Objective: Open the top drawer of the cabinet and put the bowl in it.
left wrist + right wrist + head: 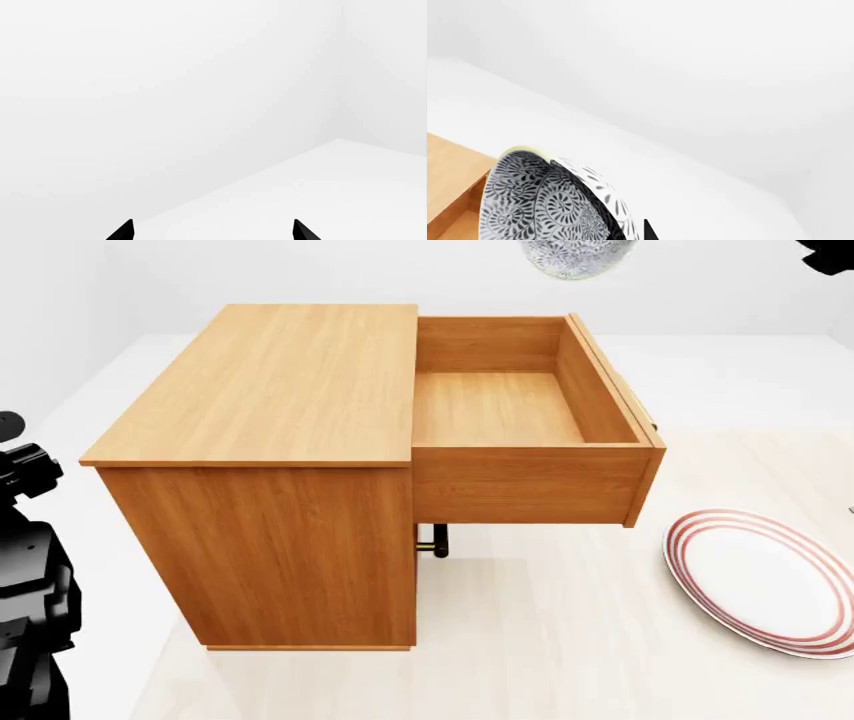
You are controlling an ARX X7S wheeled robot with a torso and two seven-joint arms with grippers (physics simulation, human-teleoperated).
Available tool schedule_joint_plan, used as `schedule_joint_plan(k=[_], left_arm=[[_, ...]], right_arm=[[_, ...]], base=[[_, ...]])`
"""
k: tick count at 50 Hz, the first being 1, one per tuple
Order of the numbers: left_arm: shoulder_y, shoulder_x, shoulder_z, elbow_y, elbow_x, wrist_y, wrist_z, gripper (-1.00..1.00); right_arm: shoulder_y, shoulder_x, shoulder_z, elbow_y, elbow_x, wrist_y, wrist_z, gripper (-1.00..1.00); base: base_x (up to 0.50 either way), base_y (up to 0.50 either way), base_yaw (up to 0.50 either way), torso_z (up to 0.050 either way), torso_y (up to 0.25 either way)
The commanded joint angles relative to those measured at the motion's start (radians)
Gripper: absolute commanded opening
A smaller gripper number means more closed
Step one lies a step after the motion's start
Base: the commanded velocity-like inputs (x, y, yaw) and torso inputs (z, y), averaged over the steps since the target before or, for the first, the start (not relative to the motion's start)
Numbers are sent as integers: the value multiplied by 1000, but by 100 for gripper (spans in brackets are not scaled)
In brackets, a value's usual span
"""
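The cabinet [267, 440] stands on the pale floor in the head view. Its top drawer [501, 405] is pulled far out to the right and its inside is bare. The bowl [577, 254], patterned grey-blue, hangs in the air beyond the drawer's far end, cut off by the picture's top edge. In the right wrist view my right gripper [630, 231] is shut on the rim of the bowl [540, 200], with the drawer's wood [447, 180] below it. My left gripper [213, 227] is open and empty, facing white wall and floor.
A flat white plate with red rings [767, 580] lies on the floor to the right of the drawer. A brass handle of a lower drawer [434, 538] shows under the open drawer. My left arm [27, 580] is at the cabinet's left.
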Motion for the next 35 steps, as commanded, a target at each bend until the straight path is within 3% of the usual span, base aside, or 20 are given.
schedule_joint_plan(k=[1,35], left_arm=[[1,0,-1,0,0,3,1,100],[3,0,2,0,1,9,1,100]], right_arm=[[-20,-41,-4,1,-4,-7,-18,-100],[-125,-49,24,8,78,72,-31,-100]], base=[[0,0,0,0,0],[0,0,0,0,0]])
